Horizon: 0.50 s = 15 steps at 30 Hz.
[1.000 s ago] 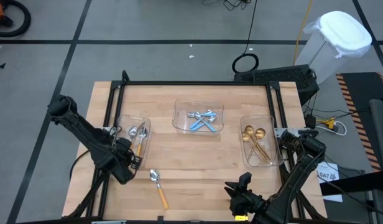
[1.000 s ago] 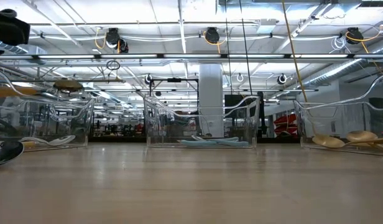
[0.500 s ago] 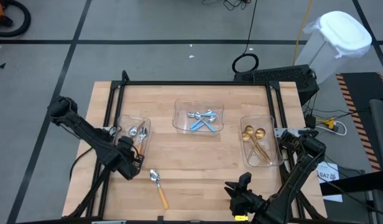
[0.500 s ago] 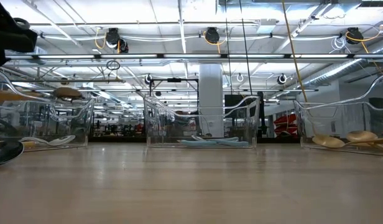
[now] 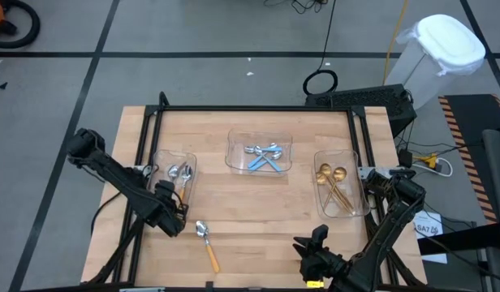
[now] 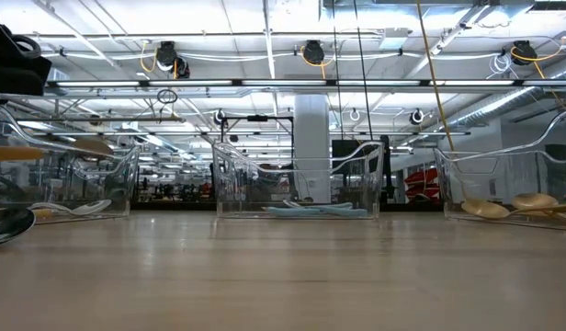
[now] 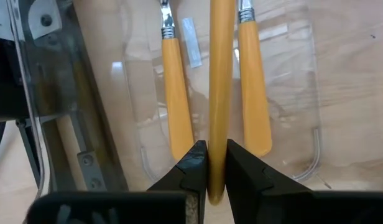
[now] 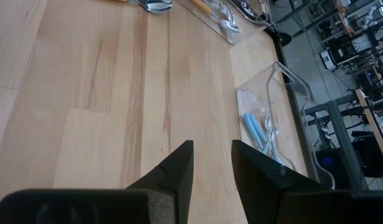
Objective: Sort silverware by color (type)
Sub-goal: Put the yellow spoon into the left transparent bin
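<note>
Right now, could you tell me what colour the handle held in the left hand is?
Orange: the left hand grips an orange spoon handle, clearest in the left wrist view.

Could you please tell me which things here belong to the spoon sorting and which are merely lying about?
Job:
orange-handled spoon in left hand
loose orange-handled spoon
blue-handled spoons
gold spoons
clear plastic trays

Lying about:
white bin
black cable coil
</note>
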Tool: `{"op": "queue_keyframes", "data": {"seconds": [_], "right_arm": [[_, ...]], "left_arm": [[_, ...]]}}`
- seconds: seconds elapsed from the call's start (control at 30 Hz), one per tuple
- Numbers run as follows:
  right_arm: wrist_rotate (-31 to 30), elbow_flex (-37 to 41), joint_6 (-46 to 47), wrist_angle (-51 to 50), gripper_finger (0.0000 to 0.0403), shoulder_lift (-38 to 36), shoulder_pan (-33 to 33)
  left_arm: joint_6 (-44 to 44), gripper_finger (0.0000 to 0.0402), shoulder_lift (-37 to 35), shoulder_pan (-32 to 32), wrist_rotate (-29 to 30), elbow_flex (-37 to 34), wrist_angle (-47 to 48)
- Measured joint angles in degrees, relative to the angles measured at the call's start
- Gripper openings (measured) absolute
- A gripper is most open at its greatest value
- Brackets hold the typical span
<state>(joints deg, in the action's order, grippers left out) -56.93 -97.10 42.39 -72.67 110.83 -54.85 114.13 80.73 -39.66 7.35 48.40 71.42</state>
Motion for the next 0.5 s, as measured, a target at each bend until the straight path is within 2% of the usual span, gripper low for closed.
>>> {"op": "queue_keyframes", "data": {"seconds": [0.1, 0.37, 0.5], "right_arm": [[0.0, 0.0, 0.0, 0.0, 0.0102, 0.0, 0.0], [0.0, 0.0, 0.0, 0.0, 0.0102, 0.0, 0.0], [0.0, 0.0, 0.0, 0.2, 0.0102, 0.0, 0.0]], "left_arm": [[-1.1, 0.0056, 0.0, 0.0, 0.3, 0.0, 0.0], [-3.2, 0.0117, 0.0, 0.0, 2.0, 0.0, 1.1], [-5.7, 0.0124, 0.0, 0.0, 3.7, 0.2, 2.1]]}}
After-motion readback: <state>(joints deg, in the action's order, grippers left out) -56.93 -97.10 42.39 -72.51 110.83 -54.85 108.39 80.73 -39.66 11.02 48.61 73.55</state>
